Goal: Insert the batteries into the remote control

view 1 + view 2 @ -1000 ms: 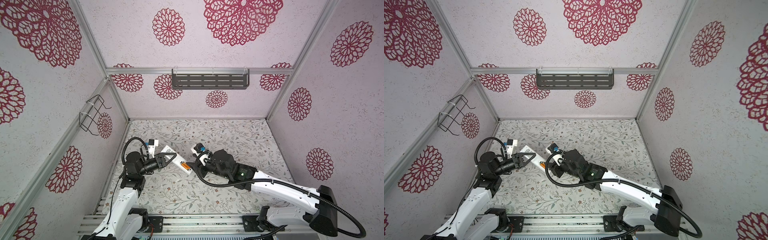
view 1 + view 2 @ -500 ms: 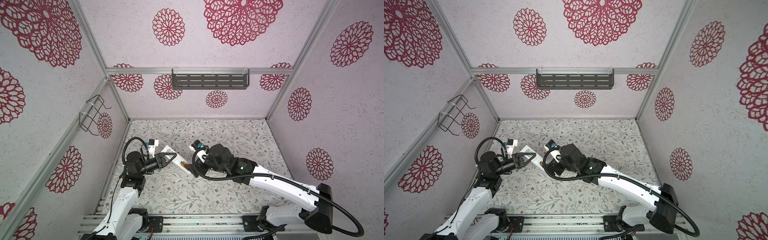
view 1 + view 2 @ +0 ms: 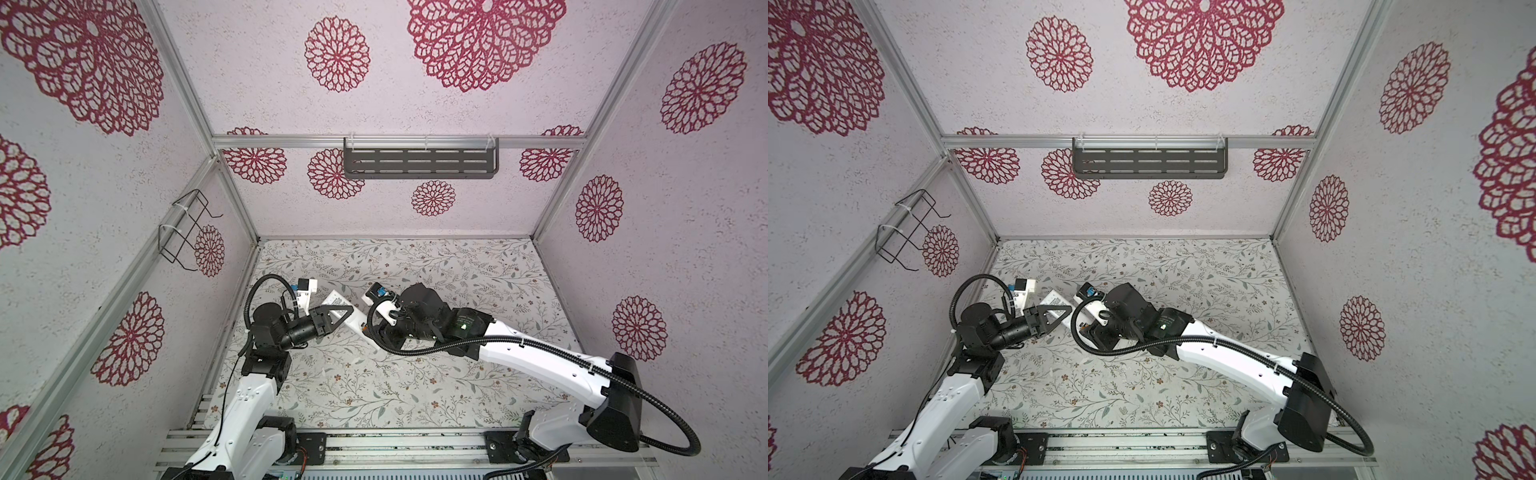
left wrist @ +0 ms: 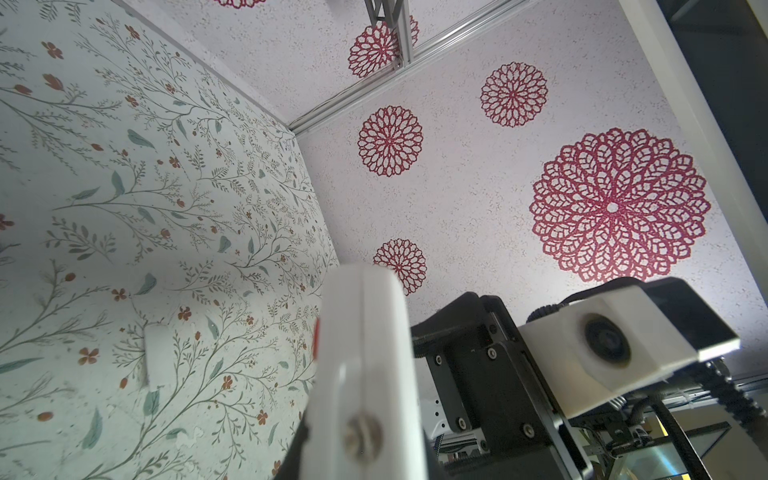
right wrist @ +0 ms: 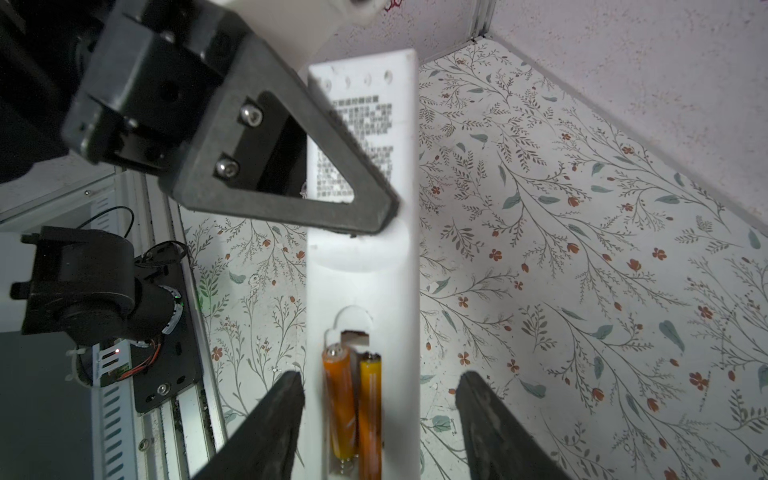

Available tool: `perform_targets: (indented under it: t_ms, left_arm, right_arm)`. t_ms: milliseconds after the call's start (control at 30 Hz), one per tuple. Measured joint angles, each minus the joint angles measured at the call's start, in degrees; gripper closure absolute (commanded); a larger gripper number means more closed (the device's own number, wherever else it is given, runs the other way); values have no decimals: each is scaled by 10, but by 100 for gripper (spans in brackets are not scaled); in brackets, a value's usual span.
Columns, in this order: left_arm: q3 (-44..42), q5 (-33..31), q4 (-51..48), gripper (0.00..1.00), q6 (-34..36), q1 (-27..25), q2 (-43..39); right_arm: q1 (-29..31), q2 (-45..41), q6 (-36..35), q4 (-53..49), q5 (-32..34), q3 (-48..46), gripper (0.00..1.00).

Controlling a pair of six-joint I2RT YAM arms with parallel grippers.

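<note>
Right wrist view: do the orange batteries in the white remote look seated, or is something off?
The darker orange cylindrical battery seems skewed and raised beside its straighter yellow-orange neighbour in the open compartment of the long white plastic remote control.

I'm watching the remote control (image 5: pixel 361 270) showing its plain white back, printed text at the end partly covered by the left tool (image 5: pixel 374 220), which is clamping it nearer that end. Its bay is standing open between the right tool's (image 5: pixel 381 378) spread fingers, with the darker orange battery (image 5: pixel 338 399) and the yellower battery (image 5: pixel 370 407) lying inside, side by side and lengthwise.
</note>
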Motion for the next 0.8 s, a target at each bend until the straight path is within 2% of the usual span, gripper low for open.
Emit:
perform_targets:
  t_ms: [100, 467, 600, 800]
  left_arm:
    - [0, 0, 0, 100, 0, 0, 0]
    - [-1, 0, -1, 100, 0, 1, 0]
    - [-2, -2, 0, 100, 0, 2, 0]
    - [-4, -2, -1, 100, 0, 2, 0]
  right_arm:
    - [2, 2, 0, 1, -4, 1, 40]
    - [13, 17, -5, 10, -9, 12, 56]
    - [13, 22, -5, 12, -8, 18, 59]
    - [14, 26, -9, 16, -7, 19, 67]
